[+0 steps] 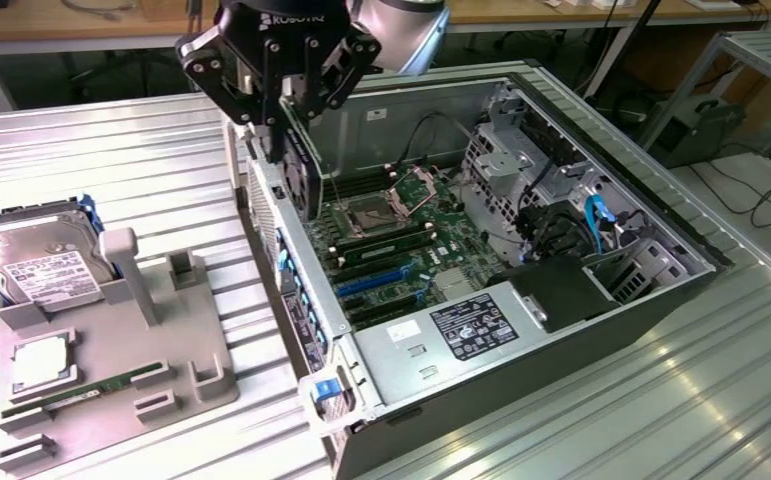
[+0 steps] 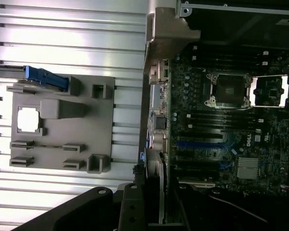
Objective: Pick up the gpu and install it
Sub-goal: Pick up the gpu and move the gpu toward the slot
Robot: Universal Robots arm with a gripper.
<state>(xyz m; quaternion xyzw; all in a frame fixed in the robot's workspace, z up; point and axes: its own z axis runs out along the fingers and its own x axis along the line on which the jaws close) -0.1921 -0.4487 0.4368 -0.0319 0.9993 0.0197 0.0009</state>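
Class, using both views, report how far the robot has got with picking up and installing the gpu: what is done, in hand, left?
Done: the gpu is picked up, clear of the table. In hand: the gripper grips it edge-on, above the open computer case at its rear edge. Left: seating it; the blue slots on the motherboard are bare.
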